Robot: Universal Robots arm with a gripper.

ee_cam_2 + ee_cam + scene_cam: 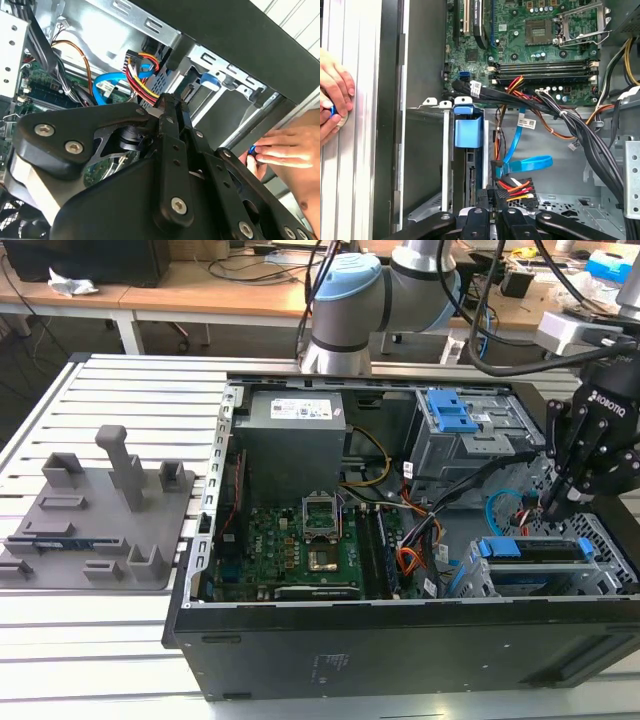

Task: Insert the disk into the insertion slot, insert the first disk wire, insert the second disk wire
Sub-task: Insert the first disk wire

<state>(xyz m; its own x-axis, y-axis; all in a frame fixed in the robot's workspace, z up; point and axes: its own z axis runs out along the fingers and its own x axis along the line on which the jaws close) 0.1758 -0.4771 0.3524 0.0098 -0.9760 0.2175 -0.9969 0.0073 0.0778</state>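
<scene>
The gripper [491, 199] has its jaws drawn narrow, pinching the black plug of the first disk wire [517, 189]. Its red, orange and yellow strands fan away just beside the looping light-blue second disk wire [530, 162]. The disk [520, 547], blue-framed, lies flat in the insertion slot [612, 552], its long axis running across the exterior view.

White brand lettering on the gripper [553, 508] body, printed label [303, 411] on the power supply [295, 445], white tags [475, 89] on black cable bundle [520, 102] and light-blue cable [532, 162], fine print seemingly unreadable.
</scene>
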